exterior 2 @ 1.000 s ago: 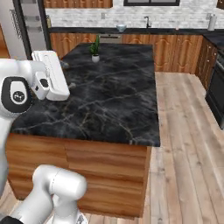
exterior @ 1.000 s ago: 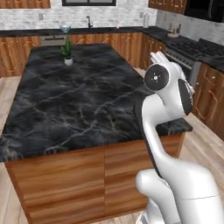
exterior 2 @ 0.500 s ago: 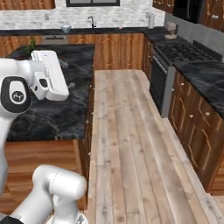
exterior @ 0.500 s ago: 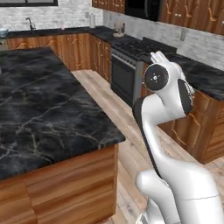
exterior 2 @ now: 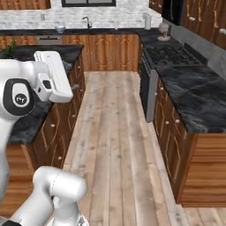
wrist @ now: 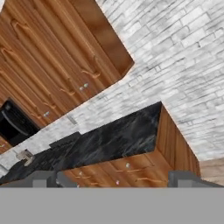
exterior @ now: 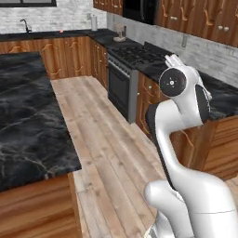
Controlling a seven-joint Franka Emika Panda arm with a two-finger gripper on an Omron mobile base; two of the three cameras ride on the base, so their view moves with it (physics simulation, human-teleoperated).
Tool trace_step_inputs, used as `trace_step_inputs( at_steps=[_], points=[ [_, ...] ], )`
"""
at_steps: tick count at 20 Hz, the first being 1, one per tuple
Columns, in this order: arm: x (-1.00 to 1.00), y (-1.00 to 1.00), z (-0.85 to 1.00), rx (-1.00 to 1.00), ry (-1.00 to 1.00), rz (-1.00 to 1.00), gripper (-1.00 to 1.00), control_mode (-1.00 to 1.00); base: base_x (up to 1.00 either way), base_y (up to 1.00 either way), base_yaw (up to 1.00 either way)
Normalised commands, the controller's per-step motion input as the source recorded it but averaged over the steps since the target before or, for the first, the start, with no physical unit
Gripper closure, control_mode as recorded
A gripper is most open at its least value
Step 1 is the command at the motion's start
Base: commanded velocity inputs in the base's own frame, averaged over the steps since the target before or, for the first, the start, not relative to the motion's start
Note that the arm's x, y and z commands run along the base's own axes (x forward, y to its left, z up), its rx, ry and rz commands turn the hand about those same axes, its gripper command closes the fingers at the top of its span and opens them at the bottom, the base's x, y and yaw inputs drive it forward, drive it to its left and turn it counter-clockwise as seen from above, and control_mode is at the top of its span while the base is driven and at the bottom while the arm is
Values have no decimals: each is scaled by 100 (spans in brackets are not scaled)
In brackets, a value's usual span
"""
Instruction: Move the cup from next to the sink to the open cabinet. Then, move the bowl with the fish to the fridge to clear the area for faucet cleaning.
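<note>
Tool (wrist: 112, 177) spread wide, nothing held, raised toward wall cabinets. Faucet (exterior 2: 87, 21) and bowl (exterior 2: 59, 29) far off on the back counter (exterior 2: 106, 32); cup too small to pick out. Risk: base clipping the island (exterior: 28, 121) corner while driving the aisle.

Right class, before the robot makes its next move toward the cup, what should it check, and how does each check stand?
1. Jaws open and empty: ok, tips wide apart with nothing between them.
2. Slim dark gooseneck faucet sighted on the far black counter: ok.
3. Small pale round bowl left of the faucet: ok; fish inside: cannot tell.
4. Cup located: cannot tell.
5. Wooden plank floor toward that counter unobstructed: ok.
6. Far counter within arm's reach: not ok.
</note>
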Motion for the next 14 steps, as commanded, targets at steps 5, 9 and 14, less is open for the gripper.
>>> trace_step_inputs(
  at_steps=[5,9,14],
  points=[
    [0,0,0,0,0,0,-100,100,100,-53,14],
    [0,0,0,0,0,0,-100,100,100,2,14],
    [0,0,0,0,0,0,-100,100,100,3,20]
  ],
)
